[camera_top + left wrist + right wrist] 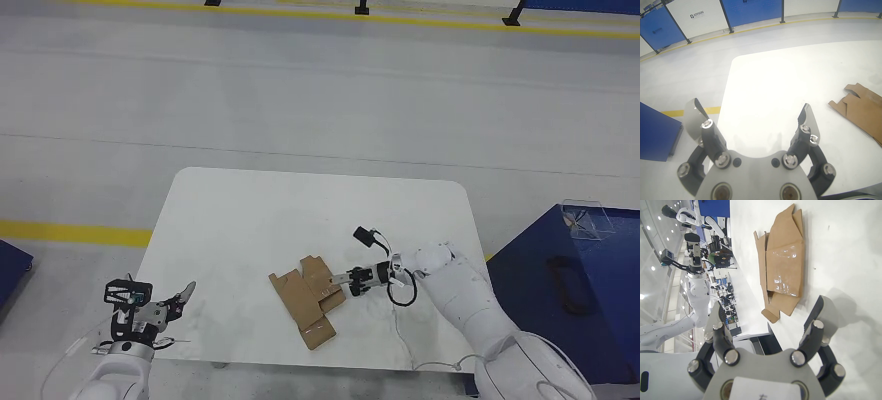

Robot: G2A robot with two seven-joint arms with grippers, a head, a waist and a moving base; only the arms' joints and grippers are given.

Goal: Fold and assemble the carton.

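White desk [300, 200], flattened carton [305, 295] lying near its front edge; right pincer [770, 302] spread wide just beside the carton; left pincer [751, 102] likewise wide, over the front-left corner, well apart.

Factory-style lab — blue partitions [753, 11], yellow floor line [70, 233].

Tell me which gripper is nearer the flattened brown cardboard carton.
The right gripper, open beside the carton's edge; the left gripper hangs apart by the table's corner.
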